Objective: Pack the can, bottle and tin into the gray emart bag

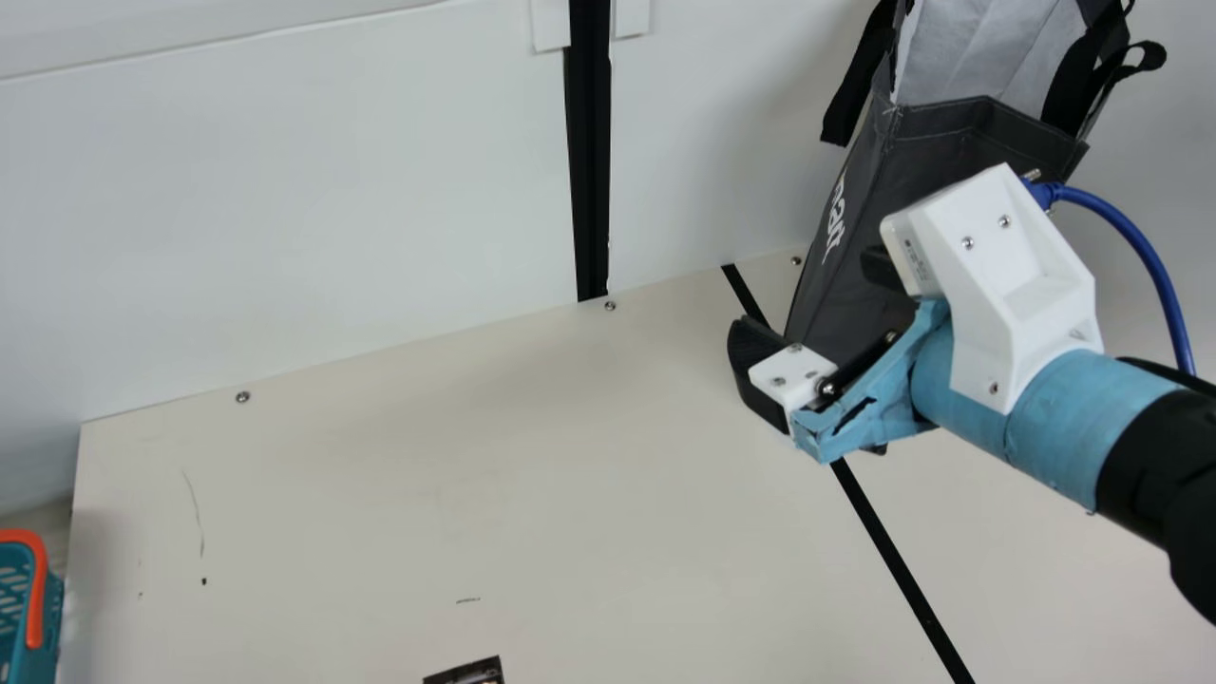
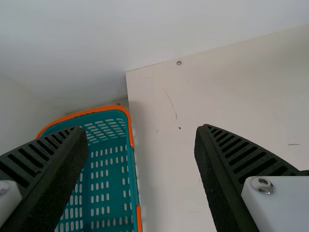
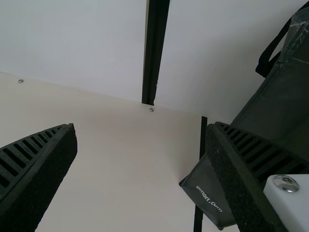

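The gray emart bag (image 1: 855,228) stands open-topped near the back wall, at the right of the main view. In front of it is my right gripper (image 1: 812,299), its fingers spread apart. From the right wrist, the bag (image 3: 285,106) rises behind one finger, and a gray printed part of it (image 3: 205,186) lies low by the same finger; nothing is between the fingertips (image 3: 145,128). My left gripper (image 2: 142,129) is open and holds nothing, over the table's side edge in the left wrist view.
A teal basket with an orange rim (image 1: 36,589) is beside the table's left edge; the left wrist view shows the basket (image 2: 104,181) too. A small dark item (image 1: 470,673), cut off at the main view's bottom, lies on the table (image 1: 427,475). A blue cable (image 1: 1154,256) loops above my right arm.
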